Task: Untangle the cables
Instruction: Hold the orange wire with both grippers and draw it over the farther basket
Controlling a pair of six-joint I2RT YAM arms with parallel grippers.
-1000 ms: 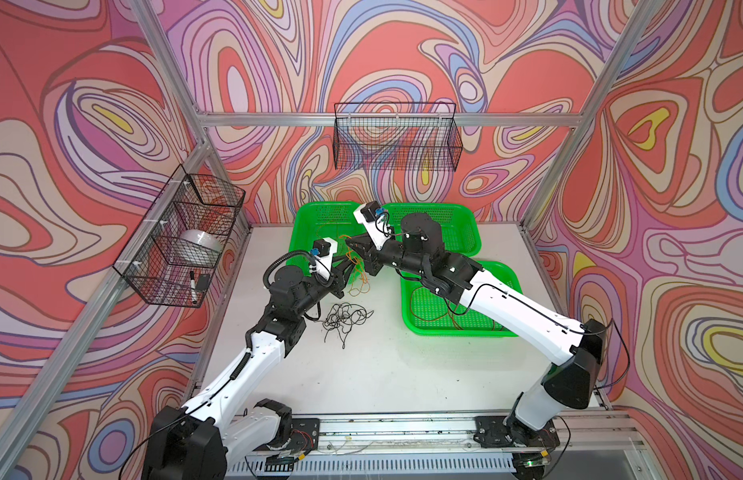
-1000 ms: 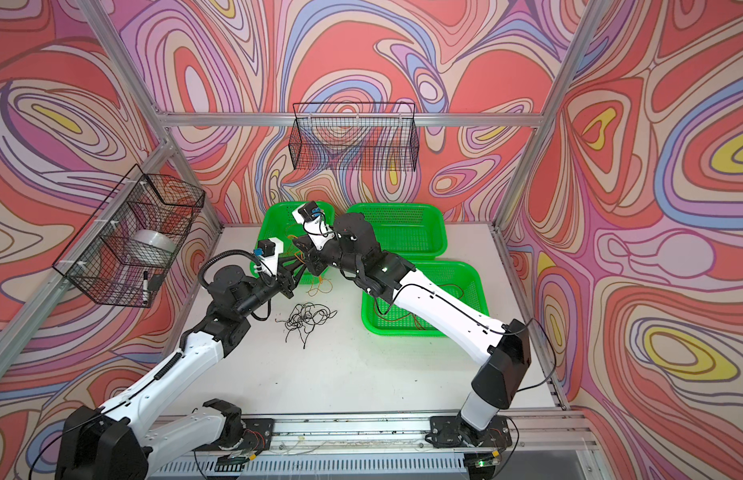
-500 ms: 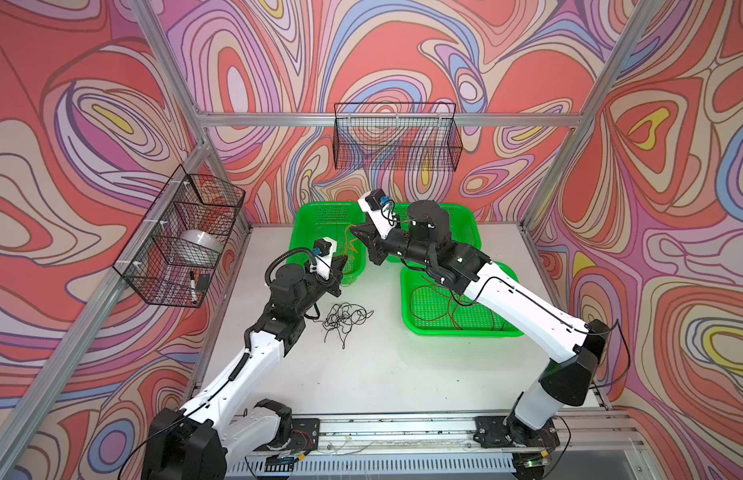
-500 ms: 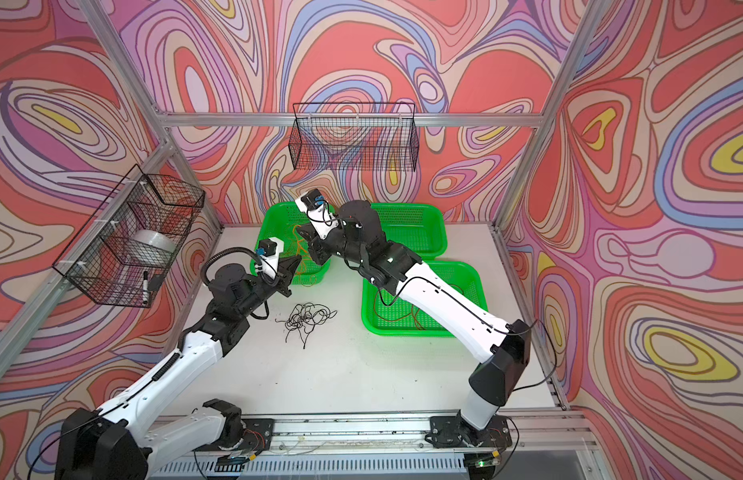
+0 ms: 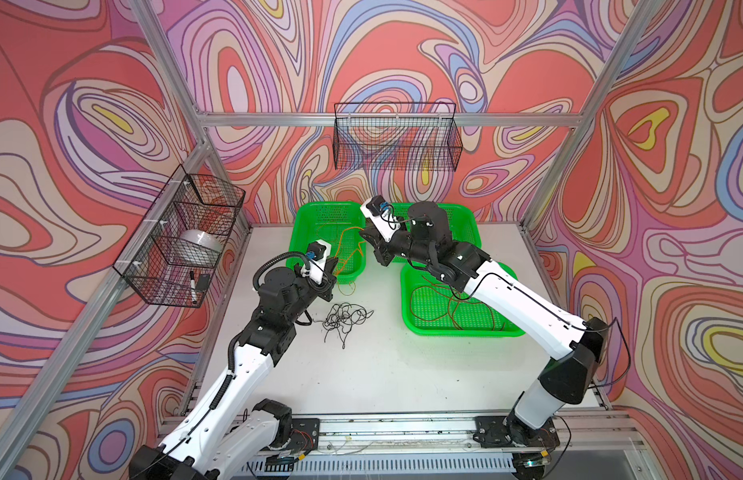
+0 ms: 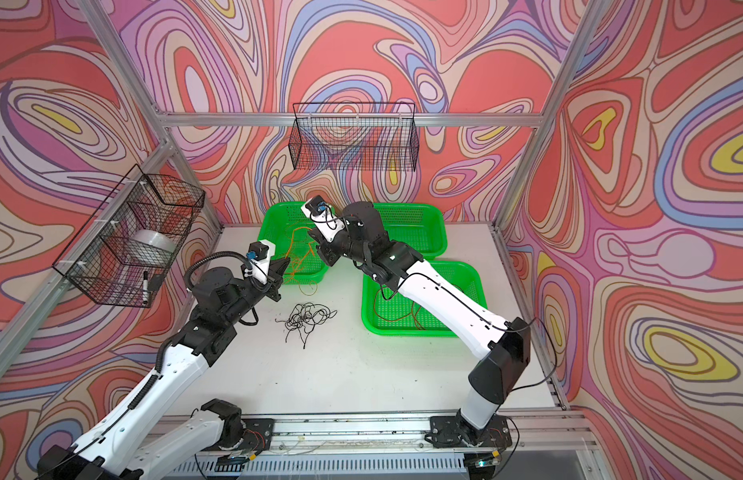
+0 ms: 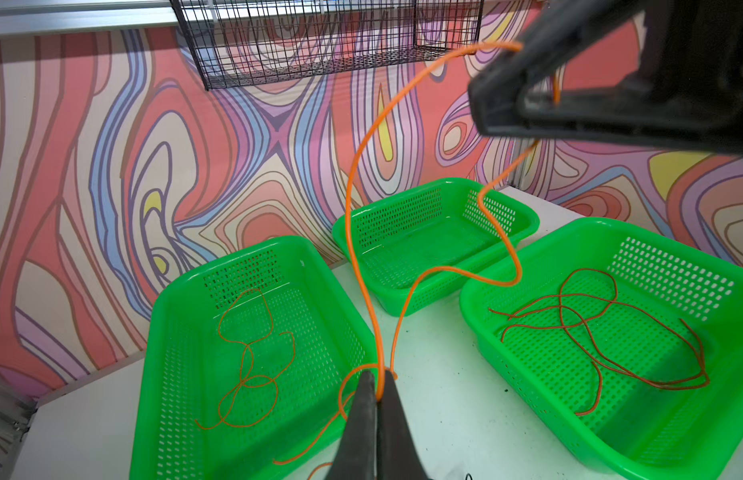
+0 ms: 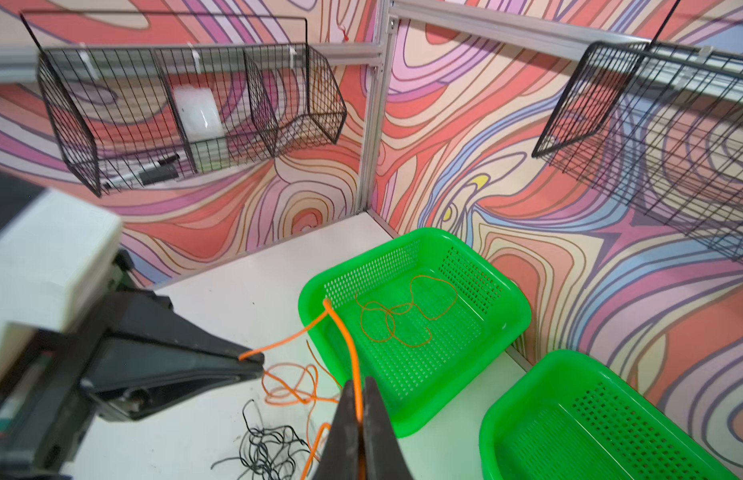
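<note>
Swirl-print walls all round, white bench [image 5: 382,374] below. Three green baskets sit at the back of the bench. The near right basket [image 5: 444,332] holds the dark red cables [image 7: 590,316], loosely spread. The left basket [image 5: 332,210] holds thin orange loops [image 7: 249,365]. The back basket [image 5: 461,216] shows nothing inside.

Judged about halfway: red looks sorted, orange partly. The black tangle [image 5: 344,318] lies bunched on the bench between the arms, untouched. More orange loops [image 8: 290,386] lie just beside the left basket.

An orange cable [image 7: 349,216] is strung in the air between both arms. The left gripper [image 7: 378,386] has its jaws pressed together, pinching it. The right gripper [image 8: 360,386] has its jaws pinching the same cable further along.

Writing: none readable; no brand or label shows. The marker [image 5: 192,286] in the side wire basket [image 5: 153,266] is too small to read.
</note>
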